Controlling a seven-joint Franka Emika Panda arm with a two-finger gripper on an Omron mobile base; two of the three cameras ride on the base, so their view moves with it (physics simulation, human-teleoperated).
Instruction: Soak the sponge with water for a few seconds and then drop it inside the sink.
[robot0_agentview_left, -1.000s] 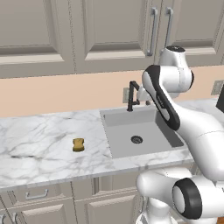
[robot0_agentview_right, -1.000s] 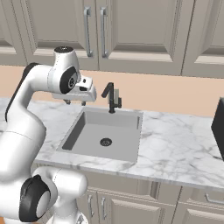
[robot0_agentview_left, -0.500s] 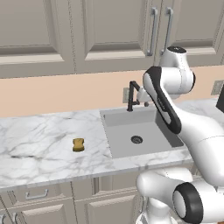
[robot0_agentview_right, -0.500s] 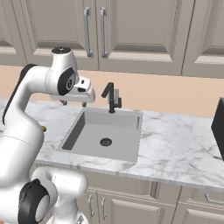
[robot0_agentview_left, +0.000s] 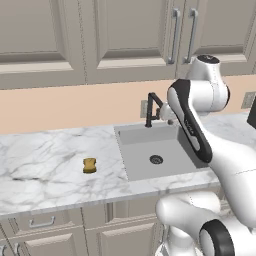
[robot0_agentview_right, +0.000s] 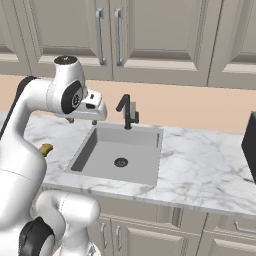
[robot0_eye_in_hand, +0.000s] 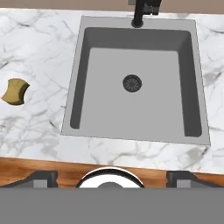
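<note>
With its jaws spread wide and empty high above the sink, the gripper should travel toward nine o'clock in the hand view, then descend squarely over the sponge lying on the marble counter, before closing.

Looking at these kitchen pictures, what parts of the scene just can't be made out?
- Faucet: in the hand view its top is cut off by the picture's upper edge.
- Faucet: in the left base view the white arm covers its spout end, so whether water runs is unclear.
- Sponge: in the right base view the arm hides part of it.
- Gripper: in the right base view its jaws are too small to judge.
- Sink drain: its inside is just dark.
</note>
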